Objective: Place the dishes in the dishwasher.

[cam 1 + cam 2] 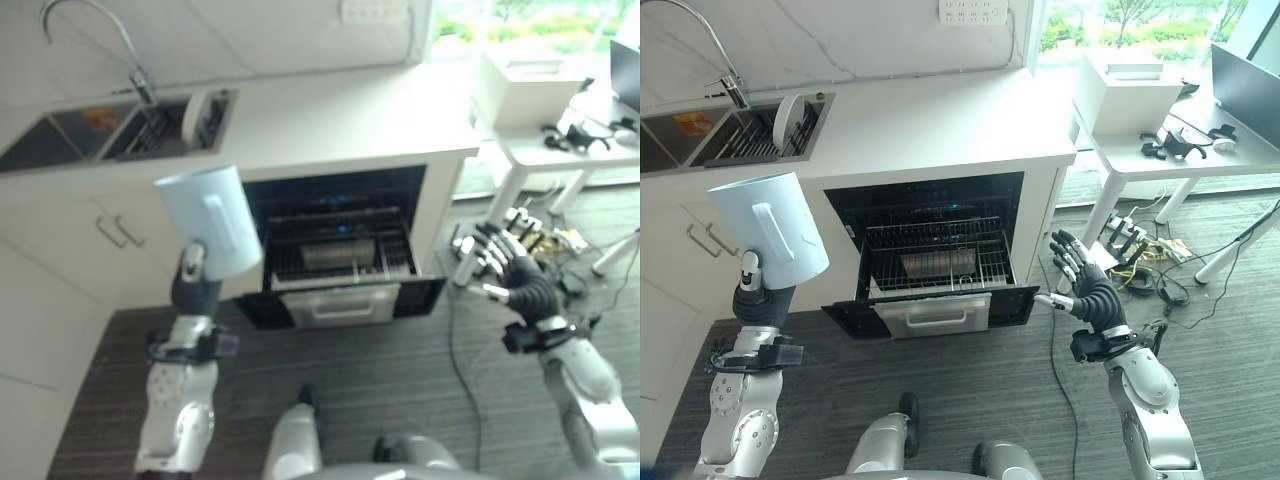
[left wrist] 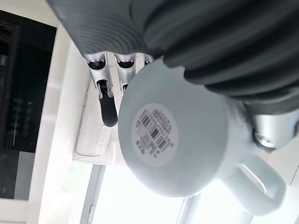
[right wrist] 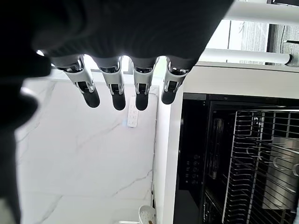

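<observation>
Left eye view: I see the left hand [image 1: 190, 283] raised in front of the counter [image 1: 330, 125], carrying a pale blue mug [image 1: 210, 220] rim up; the mug hides most of the fingers. The dishwasher [image 1: 340, 250] stands open with its wire rack [image 1: 340, 255] pulled out.

Right eye view: the right hand [image 1: 1090, 290] hangs spread and empty beside the dishwasher door. A white plate [image 1: 788, 113] stands in the sink [image 1: 700, 140], partly cut off by the rim.

Left wrist view: fingers and thumb curl round the mug, whose labelled base faces the camera.

Right wrist view: straight fingers [image 3: 117, 95] hold nothing; I cannot make out the metal item in the rack.
</observation>
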You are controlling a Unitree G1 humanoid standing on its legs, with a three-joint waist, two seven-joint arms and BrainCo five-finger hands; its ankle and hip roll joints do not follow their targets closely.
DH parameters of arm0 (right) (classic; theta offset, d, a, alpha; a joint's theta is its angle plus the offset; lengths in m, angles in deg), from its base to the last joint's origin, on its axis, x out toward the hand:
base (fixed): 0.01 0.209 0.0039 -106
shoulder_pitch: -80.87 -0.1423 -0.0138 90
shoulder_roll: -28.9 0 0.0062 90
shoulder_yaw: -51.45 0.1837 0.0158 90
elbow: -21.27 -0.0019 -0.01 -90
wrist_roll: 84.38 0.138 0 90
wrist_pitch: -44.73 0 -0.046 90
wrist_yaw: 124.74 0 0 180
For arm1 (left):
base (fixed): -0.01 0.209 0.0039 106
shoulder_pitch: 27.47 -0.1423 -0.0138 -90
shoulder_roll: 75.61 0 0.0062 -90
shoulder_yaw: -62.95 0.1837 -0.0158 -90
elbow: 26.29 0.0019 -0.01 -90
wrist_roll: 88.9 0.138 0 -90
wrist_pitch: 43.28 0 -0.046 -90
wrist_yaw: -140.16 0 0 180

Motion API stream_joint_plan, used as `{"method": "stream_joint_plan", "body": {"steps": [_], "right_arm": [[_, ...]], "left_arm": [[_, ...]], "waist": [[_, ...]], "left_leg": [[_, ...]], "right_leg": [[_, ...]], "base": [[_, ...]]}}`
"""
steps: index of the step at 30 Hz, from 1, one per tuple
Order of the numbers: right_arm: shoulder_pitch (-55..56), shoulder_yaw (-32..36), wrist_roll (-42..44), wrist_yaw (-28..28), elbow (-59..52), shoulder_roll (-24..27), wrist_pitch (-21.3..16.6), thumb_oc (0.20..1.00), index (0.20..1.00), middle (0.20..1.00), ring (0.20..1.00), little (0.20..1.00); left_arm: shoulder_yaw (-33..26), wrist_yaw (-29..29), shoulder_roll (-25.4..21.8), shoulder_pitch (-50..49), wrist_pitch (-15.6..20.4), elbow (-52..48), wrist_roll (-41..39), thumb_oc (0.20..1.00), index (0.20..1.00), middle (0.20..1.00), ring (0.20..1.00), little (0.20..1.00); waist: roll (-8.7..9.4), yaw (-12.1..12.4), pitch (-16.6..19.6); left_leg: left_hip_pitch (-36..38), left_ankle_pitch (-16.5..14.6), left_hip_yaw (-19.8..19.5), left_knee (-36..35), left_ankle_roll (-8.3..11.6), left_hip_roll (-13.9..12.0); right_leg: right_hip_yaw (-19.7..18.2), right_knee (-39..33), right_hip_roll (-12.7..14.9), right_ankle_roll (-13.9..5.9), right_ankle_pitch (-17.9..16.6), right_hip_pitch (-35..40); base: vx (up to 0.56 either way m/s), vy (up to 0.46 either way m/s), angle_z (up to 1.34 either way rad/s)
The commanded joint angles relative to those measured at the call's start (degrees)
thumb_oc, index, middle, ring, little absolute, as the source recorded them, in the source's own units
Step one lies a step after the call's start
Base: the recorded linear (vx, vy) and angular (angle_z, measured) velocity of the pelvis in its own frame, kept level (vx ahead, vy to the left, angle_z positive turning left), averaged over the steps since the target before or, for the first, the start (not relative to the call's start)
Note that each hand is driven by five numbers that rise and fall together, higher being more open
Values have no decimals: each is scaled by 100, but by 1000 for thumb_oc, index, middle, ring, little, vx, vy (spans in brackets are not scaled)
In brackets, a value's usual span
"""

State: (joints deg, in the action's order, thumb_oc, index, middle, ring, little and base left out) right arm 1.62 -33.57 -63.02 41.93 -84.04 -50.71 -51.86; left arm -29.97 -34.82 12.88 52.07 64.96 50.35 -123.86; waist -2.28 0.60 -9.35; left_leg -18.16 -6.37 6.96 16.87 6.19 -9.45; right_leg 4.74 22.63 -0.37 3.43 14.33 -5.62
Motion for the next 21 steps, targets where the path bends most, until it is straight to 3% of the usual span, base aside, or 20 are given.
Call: {"method": "stream_joint_plan", "body": {"steps": [1,15,21], "right_arm": [[-16,73,75,-146,-428,28,-266,1000,1000,1000,1000,1000],[-211,101,93,-12,-395,-55,-21,1000,1000,1000,1000,1000],[-337,46,59,180,-307,-122,132,1000,1000,1000,1000,1000]], "left_arm": [[-409,-92,-268,14,464,-435,-154,200,200,200,200,200],[-342,0,-338,292,286,-504,32,200,200,200,200,200],[-362,24,-376,374,172,-597,31,200,200,200,200,200]], "waist": [[234,-9,147],[521,117,303],[649,213,297]], "left_leg": [[375,158,75,32,-77,109],[744,-216,-118,32,-422,558],[836,-333,-200,32,-624,710]], "right_leg": [[298,-545,283,-900,19,521],[312,-545,708,-1182,-200,643],[356,-545,774,-1370,-679,740]], "base": [[164,175,-40],[112,154,-3],[87,124,-2]]}}
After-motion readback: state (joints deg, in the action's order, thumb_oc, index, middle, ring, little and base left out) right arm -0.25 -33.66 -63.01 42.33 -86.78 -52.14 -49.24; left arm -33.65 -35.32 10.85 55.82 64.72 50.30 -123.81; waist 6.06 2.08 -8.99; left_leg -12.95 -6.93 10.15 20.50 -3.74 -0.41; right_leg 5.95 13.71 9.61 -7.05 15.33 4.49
